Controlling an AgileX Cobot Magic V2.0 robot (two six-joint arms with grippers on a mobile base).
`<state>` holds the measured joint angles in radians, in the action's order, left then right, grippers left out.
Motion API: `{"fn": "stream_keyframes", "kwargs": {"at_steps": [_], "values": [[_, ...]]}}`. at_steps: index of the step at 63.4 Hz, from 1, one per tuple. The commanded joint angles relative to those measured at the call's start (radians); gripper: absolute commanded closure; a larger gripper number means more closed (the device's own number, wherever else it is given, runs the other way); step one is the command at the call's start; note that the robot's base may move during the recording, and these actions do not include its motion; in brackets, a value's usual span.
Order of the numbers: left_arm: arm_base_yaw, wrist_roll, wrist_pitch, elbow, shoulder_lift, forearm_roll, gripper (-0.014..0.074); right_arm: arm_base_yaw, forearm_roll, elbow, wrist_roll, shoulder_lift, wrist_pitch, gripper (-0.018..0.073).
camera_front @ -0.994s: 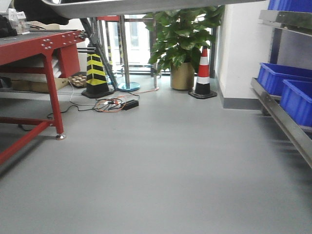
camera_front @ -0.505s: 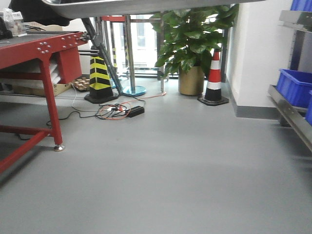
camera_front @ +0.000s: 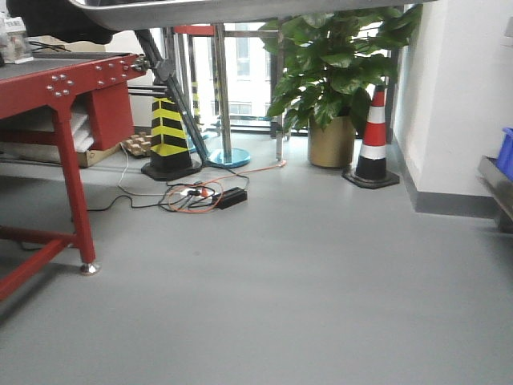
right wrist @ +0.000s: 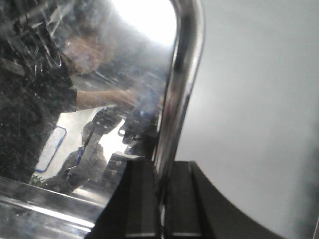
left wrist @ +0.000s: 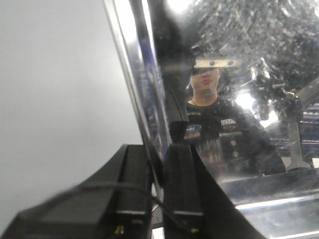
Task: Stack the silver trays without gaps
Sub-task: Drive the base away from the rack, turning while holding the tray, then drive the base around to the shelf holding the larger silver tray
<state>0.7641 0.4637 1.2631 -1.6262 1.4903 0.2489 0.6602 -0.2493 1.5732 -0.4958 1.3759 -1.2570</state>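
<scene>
Your left gripper (left wrist: 157, 155) has its jaws pinching the thin edge of the silver tray (left wrist: 249, 89). The tray fills the right side of the left wrist view, and that edge runs from top centre down to the bottom. Same deal with your right gripper (right wrist: 162, 172): jaws clamped on the tray's curved edge at bottom centre, shiny pan spreading across the left of that frame. In the front view the tray's underside spans the top edge, over the grey floor (camera_front: 280, 313), with a red table (camera_front: 64, 76) on the left and a potted plant (camera_front: 341, 56) at upper right.
</scene>
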Motion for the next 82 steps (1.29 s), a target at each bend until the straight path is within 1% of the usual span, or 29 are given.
{"fn": "stream_keyframes", "kwargs": {"at_steps": [1,82], "values": [[0.016,-0.026,0.034,-0.027,-0.036,-0.039,0.0643,0.012,0.025,0.032,0.021,-0.03,0.085,0.05],[0.016,-0.026,0.03,-0.027,-0.036,-0.036,0.0643,0.012,0.023,0.032,0.021,-0.02,0.086,0.05]]}}
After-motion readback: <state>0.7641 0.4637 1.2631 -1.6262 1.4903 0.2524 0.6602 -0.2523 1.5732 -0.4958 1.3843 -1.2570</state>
